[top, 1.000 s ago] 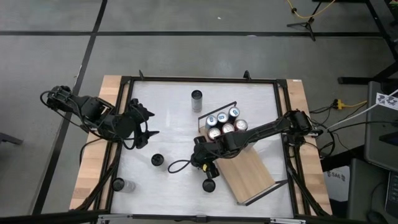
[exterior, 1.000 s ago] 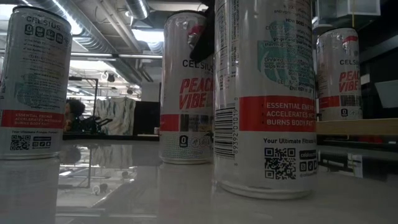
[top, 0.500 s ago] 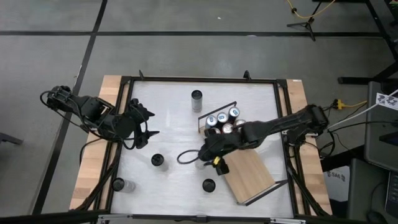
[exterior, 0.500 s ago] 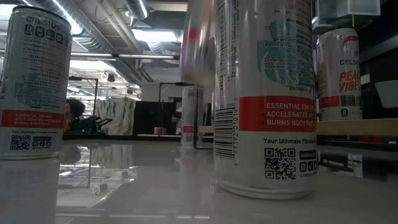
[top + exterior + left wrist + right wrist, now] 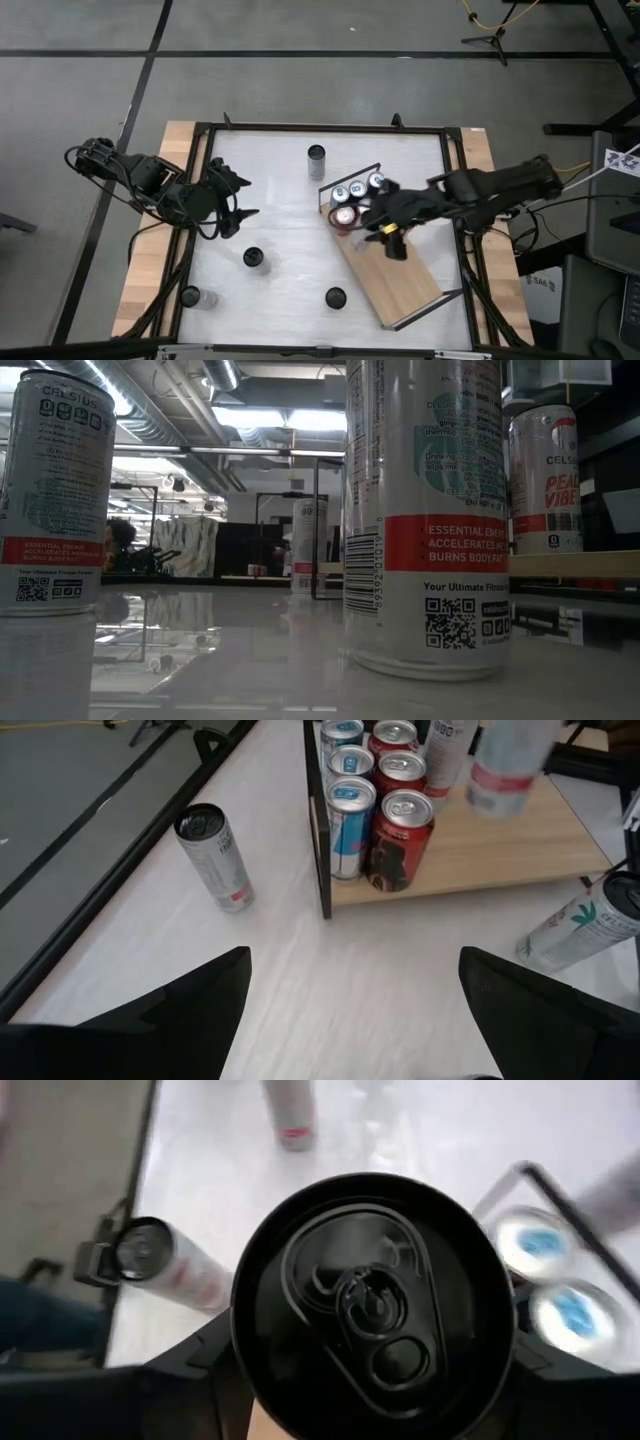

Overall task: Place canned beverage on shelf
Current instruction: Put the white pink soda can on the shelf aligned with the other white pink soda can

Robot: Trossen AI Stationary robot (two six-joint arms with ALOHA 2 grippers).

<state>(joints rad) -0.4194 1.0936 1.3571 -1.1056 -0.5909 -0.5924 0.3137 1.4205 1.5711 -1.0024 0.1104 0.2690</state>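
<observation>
Since a second ago, right claw (image 5: 392, 232) has carried its gripped can (image 5: 372, 1312) from the desk (image 5: 270, 200) over the shelf (image 5: 400, 275), beside standing cans (image 5: 358, 192). Left claw (image 5: 240, 205) waits, spread open.

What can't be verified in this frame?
- Right gripper fingertips: high view, arm covers them; right wrist view, the held can fills the frame.
- Held can: left wrist view, motion-blurred.
</observation>
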